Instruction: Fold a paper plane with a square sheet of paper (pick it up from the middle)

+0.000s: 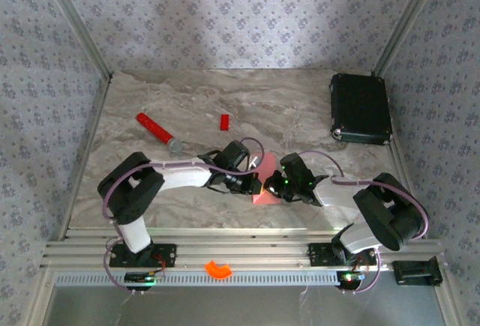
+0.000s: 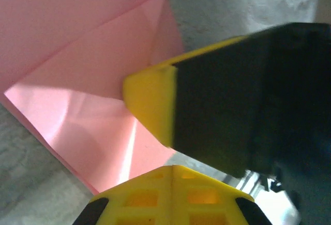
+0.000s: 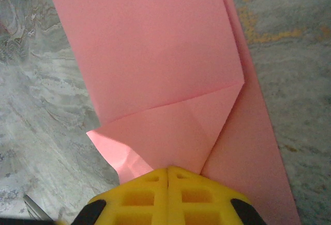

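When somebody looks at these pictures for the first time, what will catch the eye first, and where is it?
The salmon-pink square sheet of paper, already creased into flaps, lies at the near middle of the table, where the left gripper and the right gripper meet over it, both shut. Next come the black case at the far right corner and the red stick farther back on the left.
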Robot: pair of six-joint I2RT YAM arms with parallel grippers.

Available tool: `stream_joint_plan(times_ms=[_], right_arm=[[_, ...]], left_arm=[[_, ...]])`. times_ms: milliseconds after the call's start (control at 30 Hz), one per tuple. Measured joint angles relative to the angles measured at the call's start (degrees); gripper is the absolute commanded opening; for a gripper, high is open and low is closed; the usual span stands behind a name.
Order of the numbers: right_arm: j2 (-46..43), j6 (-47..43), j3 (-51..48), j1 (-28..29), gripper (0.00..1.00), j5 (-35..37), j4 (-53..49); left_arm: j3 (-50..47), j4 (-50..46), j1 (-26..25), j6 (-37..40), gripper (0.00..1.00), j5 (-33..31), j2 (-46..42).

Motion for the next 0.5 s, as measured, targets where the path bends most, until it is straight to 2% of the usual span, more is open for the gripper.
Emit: stream_joint_plan(times_ms=[300, 500], right_arm=[[0.0, -0.1, 0.1, -0.3, 0.05, -0.9, 0.1], [-4.2, -2.1, 0.9, -0.4, 0.05, 0.2, -6.2]], left_arm=[[-2.8, -0.7, -0.5, 1.9, 0.00, -3.5, 1.4], [-6.2, 0.9, -1.4, 2.9, 0.00, -4.0, -0.9]])
